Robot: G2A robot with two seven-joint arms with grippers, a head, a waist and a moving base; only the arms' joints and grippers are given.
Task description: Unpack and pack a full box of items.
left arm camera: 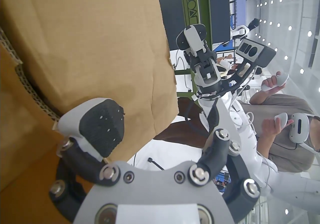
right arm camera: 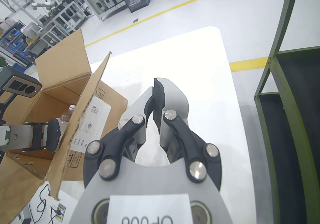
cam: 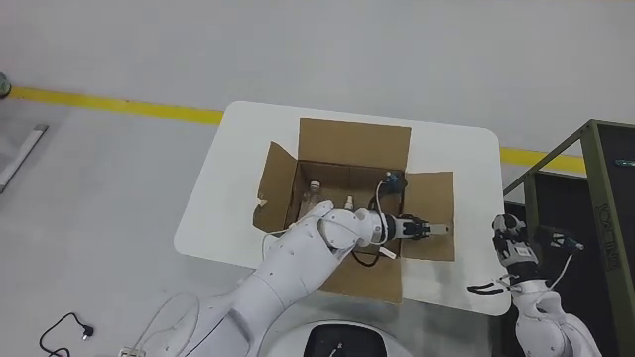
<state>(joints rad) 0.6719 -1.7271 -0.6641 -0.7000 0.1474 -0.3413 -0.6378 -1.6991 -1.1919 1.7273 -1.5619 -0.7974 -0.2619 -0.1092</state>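
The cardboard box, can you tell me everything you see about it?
The cardboard box is plain brown corrugated board, standing upright on the white table with all four flaps folded open. A white label shows on one outer face. Clear bottles stand inside. The left gripper, open, hovers at a side flap; whether it touches is unclear.

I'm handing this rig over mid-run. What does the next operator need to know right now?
Left gripper: open, holding nothing, at the box's right flap.
Right gripper: shut, empty, above the table to the right of the box.
Things: bottles and a dark item lie in the box.
Done: flaps opened.
Left: lift every item out, then repack.
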